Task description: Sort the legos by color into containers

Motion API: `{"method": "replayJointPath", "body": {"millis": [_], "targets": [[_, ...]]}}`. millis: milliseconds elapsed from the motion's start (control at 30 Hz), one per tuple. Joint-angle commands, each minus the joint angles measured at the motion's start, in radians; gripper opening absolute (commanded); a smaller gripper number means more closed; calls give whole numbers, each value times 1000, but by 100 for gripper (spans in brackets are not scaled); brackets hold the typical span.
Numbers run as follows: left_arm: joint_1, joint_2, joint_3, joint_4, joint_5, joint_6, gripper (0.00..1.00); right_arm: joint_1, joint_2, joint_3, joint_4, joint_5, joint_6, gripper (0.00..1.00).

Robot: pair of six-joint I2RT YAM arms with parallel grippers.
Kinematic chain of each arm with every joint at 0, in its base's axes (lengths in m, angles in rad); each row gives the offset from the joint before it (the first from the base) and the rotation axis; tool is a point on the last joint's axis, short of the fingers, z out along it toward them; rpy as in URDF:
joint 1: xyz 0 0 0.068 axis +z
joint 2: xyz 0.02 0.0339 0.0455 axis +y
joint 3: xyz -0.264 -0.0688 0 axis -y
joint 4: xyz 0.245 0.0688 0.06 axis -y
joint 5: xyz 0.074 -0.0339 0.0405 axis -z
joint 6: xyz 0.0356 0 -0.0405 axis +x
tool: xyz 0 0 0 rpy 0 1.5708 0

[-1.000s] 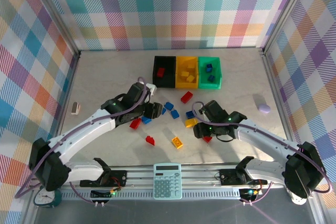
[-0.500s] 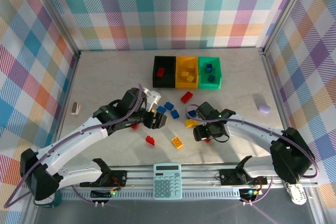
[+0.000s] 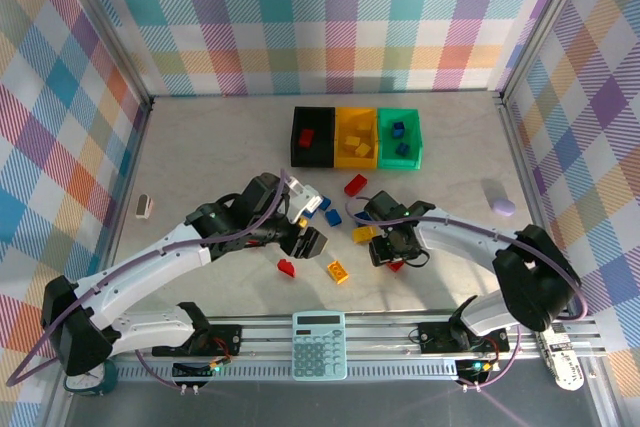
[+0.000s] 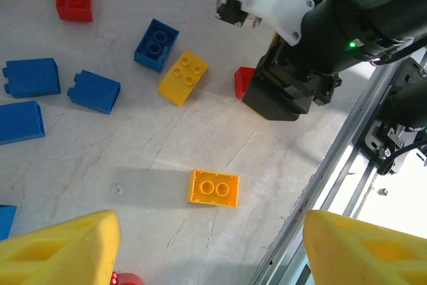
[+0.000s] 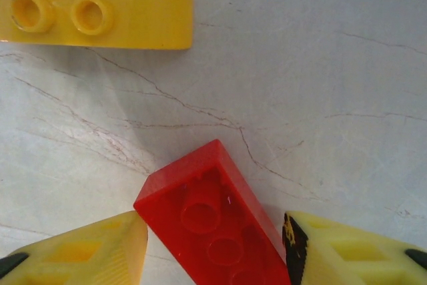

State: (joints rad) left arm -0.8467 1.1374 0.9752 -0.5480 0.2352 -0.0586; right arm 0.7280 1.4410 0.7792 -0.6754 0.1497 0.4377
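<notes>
- Legos point(image 3: 338, 271), glossy studded plastic bricks in red, yellow and blue, are scattered at the centre of the veined grey table point(image 3: 200, 147).
- The table is enclosed by plaid walls point(image 3: 330, 17).
- At 12 o'clock, red bricks are held in the black bin point(image 3: 322, 152), yellow in the yellow bin point(image 3: 357, 111), and blue in the green bin point(image 3: 417, 142).
- The left gripper point(image 4: 207, 251) is spread wide and empty.
- At its 3 o'clock, the right gripper point(image 5: 213, 248) is closing on a red brick point(image 5: 213, 225) lying on the table.

red, yellow and blue legos point(image 3: 339, 271); black, yellow and green containers point(image 3: 357, 110); pastel plaid walls point(image 3: 330, 17); teal calculator point(image 3: 319, 344).
</notes>
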Motion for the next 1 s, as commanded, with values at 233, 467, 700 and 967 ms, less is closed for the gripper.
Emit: {"method": "replayJointPath", "body": {"millis": [233,467,700,967], "targets": [[-24,-64,-10,12,-9,15,72,5,18,36,-24,11,0,38],[-23,-65,-15,34,1,27,73,5,-44,113,-59,17,-46,30],[-23,-81,2,37,-44,28,72,-18,-16,339,40,-39,-136,29],[-23,-147,-16,50,-199,-69,73,-71,216,644,208,-119,-177,26]]}}
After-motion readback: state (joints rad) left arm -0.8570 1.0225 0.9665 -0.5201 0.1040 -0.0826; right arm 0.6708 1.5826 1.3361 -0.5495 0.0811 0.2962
